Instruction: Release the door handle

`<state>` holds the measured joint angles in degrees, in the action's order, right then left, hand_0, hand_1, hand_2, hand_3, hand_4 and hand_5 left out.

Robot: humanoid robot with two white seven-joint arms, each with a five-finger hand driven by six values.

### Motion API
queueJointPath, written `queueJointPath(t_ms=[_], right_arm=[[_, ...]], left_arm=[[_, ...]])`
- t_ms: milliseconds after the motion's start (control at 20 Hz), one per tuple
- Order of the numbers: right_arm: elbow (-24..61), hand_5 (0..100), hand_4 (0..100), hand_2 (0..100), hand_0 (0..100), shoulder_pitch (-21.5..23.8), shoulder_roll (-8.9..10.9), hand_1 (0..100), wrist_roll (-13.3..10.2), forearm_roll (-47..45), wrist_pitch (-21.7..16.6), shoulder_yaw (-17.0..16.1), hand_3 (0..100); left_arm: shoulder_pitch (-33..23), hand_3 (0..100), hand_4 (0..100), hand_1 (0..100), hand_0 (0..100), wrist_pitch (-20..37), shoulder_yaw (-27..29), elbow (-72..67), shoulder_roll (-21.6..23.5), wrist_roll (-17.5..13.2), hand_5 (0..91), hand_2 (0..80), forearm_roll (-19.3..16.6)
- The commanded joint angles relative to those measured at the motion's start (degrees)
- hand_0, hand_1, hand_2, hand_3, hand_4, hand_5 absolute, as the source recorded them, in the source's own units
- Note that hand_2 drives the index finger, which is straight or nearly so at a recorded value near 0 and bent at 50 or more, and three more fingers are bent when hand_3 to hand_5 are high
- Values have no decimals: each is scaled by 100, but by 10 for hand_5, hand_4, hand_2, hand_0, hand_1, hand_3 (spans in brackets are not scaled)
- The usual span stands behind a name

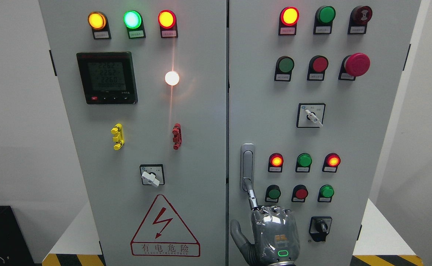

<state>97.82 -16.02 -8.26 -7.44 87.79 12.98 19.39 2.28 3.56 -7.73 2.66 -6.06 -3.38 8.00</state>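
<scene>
Hand (271, 231) of grey metal below the slim silver door handle (247, 166) on the right cabinet door (367, 147)

Arm rises from the bottom edge near the middle, and it is the right arm; one extended finger (252, 195) touches the handle's lower end, the other fingers curled at the knuckles, thumb out to the left; nothing is grasped; the handle sits upright at the door's left edge, just beside the seam with the left door (146, 129).
</scene>
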Motion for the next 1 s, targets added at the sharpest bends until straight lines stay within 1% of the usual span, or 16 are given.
queueJointPath(t_ms=[0,951], right_arm=[[-17,1000,1000,3,491,11,0,357,6,-7,2,-5,1000],[-88,1000,1000,8,495,29,-9,355,6,-7,2,-5,1000]], left_arm=[[0,0,0,556,120,4,0,-2,0,-5,0,0,0],[0,0,0,556,120,4,0,-2,0,-5,0,0,0]])
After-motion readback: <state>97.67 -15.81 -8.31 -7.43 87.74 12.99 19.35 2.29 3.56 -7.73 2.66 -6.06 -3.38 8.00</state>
